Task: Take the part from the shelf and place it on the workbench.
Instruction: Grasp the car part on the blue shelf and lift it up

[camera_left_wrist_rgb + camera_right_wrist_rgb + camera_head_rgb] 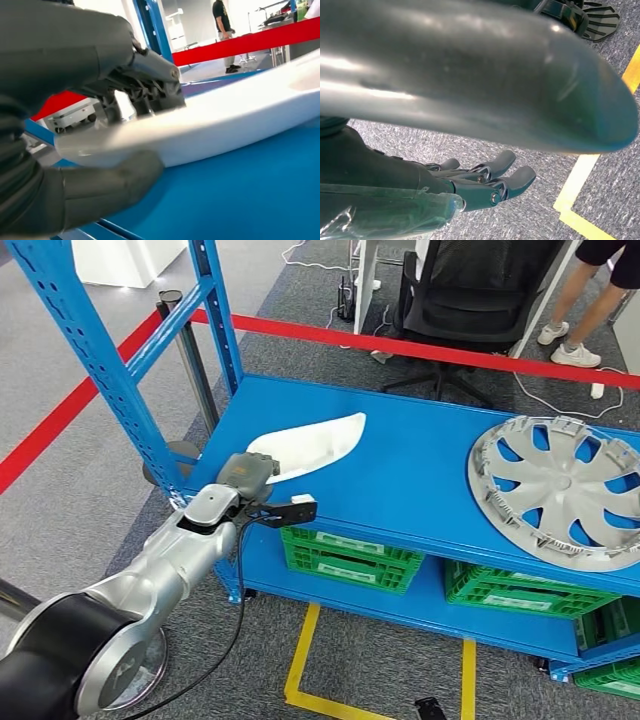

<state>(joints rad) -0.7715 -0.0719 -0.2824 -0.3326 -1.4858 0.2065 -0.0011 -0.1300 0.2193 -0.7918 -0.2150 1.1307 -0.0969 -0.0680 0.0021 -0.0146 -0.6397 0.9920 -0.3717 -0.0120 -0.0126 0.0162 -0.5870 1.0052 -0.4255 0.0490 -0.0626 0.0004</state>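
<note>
Left hand (253,475) clamps the near end of the white part (313,443), left-centre on the blue shelf (423,465); right hand (490,182) hangs empty, fingers apart, over grey carpet (531,215); hubcap (562,490) right, red barrier tape (423,348) behind

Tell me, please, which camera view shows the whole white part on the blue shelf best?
The head view: the white part lies there in full outline on the blue shelf, the left hand at its near end. The left wrist view gives a close look at its gripped edge; the right wrist view looks at floor.
</note>
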